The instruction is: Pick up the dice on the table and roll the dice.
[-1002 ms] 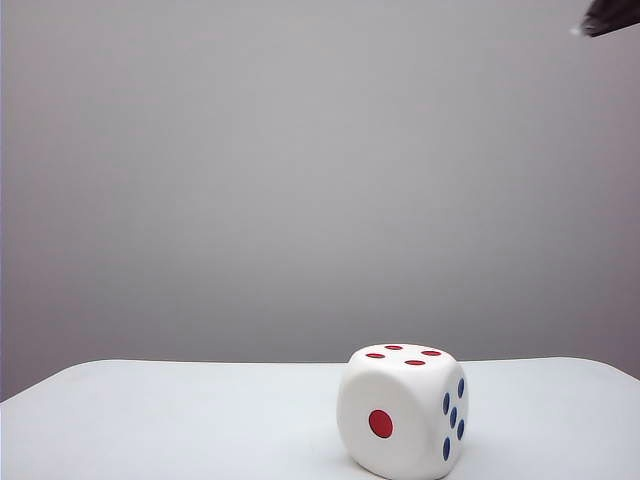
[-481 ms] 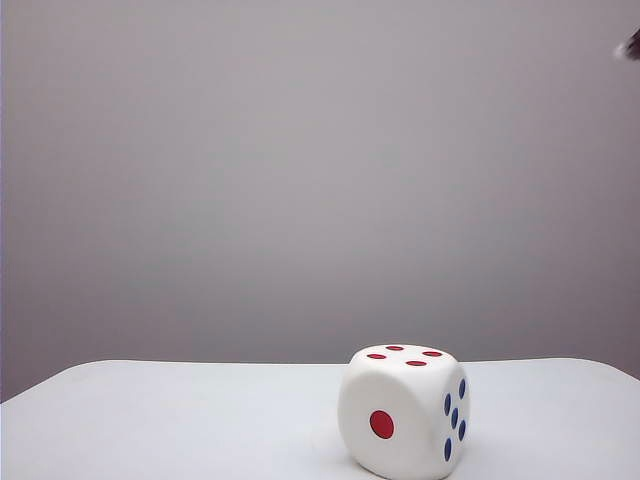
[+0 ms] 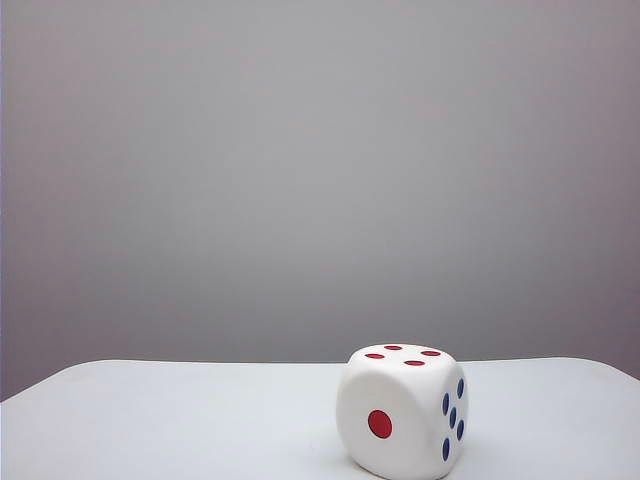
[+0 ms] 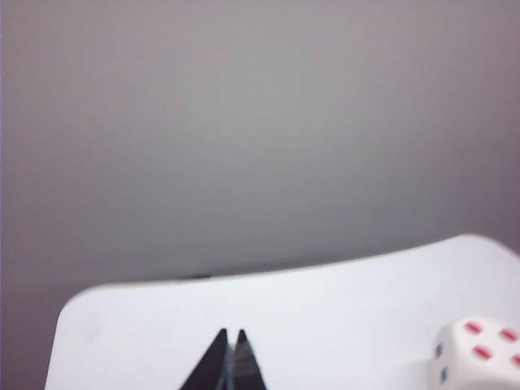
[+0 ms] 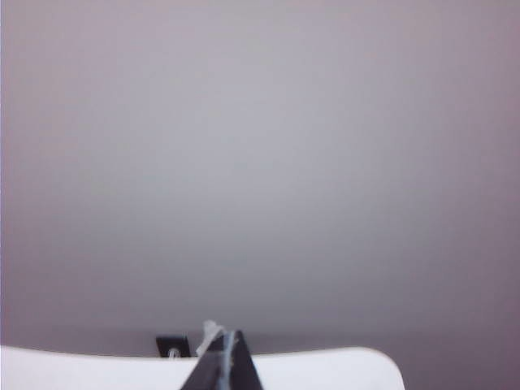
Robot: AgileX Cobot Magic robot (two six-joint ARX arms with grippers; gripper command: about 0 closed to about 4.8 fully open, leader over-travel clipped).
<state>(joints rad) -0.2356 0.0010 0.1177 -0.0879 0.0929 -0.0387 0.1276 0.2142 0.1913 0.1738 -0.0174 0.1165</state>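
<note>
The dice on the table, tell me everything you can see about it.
The dice is one large white cube with rounded corners and a smooth matte look. Four red pips face up, a single red pip faces the exterior camera, and five dark blue pips show on the side to the right in that view. It sits flat and square on the white table, right of the middle near the front edge. Nothing else touches it; neither hand is near it.

dark arm tip gone from exterior view
</note>
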